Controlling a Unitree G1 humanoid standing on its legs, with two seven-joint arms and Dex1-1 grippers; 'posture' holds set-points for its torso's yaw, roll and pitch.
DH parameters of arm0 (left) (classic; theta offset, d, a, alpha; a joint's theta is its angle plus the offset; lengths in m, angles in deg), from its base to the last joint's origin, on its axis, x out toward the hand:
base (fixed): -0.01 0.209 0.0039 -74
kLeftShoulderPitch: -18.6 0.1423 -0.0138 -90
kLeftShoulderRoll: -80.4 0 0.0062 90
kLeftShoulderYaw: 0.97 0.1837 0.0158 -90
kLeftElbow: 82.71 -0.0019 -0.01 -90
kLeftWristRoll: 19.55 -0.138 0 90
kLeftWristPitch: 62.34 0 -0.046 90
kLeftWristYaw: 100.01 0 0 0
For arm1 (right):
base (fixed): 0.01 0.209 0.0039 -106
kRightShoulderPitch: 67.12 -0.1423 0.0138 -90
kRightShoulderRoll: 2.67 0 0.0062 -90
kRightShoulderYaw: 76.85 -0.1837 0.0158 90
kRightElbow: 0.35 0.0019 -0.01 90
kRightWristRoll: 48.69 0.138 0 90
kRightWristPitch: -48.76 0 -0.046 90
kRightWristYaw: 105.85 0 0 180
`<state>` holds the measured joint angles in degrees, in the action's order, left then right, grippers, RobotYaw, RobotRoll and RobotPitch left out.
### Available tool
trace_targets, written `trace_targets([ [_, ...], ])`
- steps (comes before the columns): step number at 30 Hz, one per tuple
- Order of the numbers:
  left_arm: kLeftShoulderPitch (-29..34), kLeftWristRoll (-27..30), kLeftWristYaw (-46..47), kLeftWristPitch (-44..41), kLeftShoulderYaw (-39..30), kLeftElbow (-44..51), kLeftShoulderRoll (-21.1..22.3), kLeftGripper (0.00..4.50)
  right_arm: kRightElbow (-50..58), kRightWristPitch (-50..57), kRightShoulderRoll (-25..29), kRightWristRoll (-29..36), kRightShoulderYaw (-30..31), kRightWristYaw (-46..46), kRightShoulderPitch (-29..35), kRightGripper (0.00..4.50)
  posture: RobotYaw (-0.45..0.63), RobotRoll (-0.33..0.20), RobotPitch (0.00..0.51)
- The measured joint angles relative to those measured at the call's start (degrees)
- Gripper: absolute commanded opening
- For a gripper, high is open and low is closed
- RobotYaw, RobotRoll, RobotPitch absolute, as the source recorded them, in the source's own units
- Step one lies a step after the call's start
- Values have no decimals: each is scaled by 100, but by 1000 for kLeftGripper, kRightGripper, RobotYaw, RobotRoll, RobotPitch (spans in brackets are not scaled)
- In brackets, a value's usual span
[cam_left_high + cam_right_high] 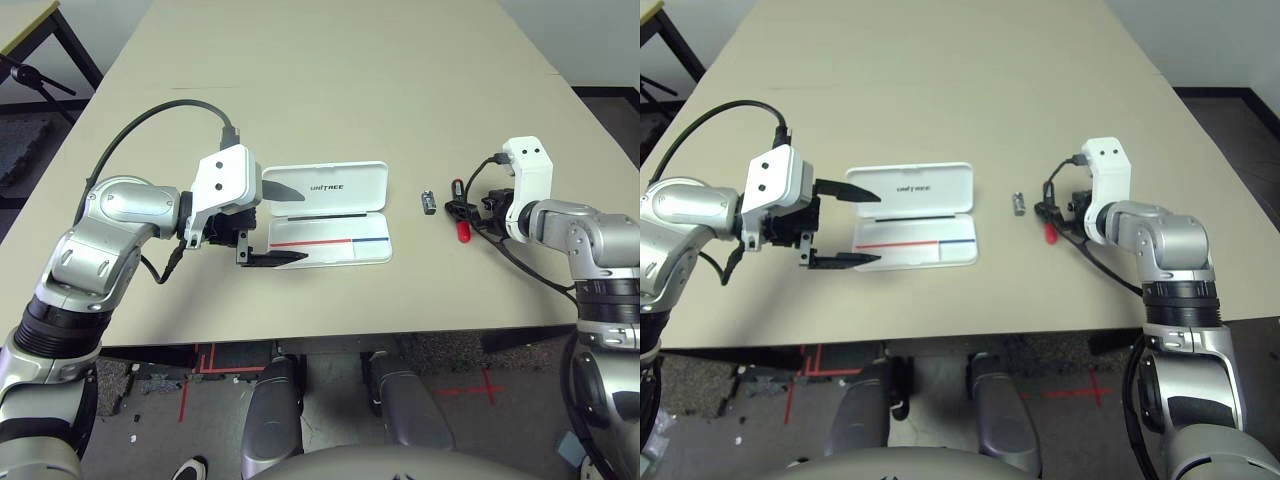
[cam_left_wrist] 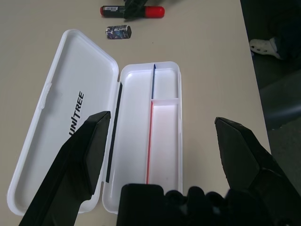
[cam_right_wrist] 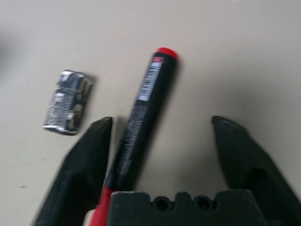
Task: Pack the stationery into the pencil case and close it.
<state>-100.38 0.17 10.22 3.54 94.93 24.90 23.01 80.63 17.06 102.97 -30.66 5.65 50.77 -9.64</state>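
open white pencil case (image 2: 61,136), lid lettered UNITREE, marker (image 3: 141,117) label unreadable

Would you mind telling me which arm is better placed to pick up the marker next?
The right. Its gripper already has open fingers on either side of the marker on the table. The left gripper hovers open over the open pencil case, away from the marker.

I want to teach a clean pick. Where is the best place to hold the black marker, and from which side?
Grip the black marker on the black barrel near the middle, coming down from above with one finger on each long side. It lies flat on the table, so only those sides are free. The right hand already straddles it, open.
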Motion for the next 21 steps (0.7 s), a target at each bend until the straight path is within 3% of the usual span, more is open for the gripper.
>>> trace_targets([
  [7, 0, -18, 4, 0, 0, -1, 0, 4500, -300, -139, 82, -32, -87, 53, -94, 612, -125, 0, 163],
  [14, 0, -50, 3, 4, 1, -13, 2, 4500, -462, -165, 546, -55, -71, -179, -336, 524, -126, 0, 163],
  [21, 0, -99, 3, 27, 7, -24, 9, 4500, -420, -713, 1124, -142, 298, -1114, -598, 524, -123, 0, 163],
])
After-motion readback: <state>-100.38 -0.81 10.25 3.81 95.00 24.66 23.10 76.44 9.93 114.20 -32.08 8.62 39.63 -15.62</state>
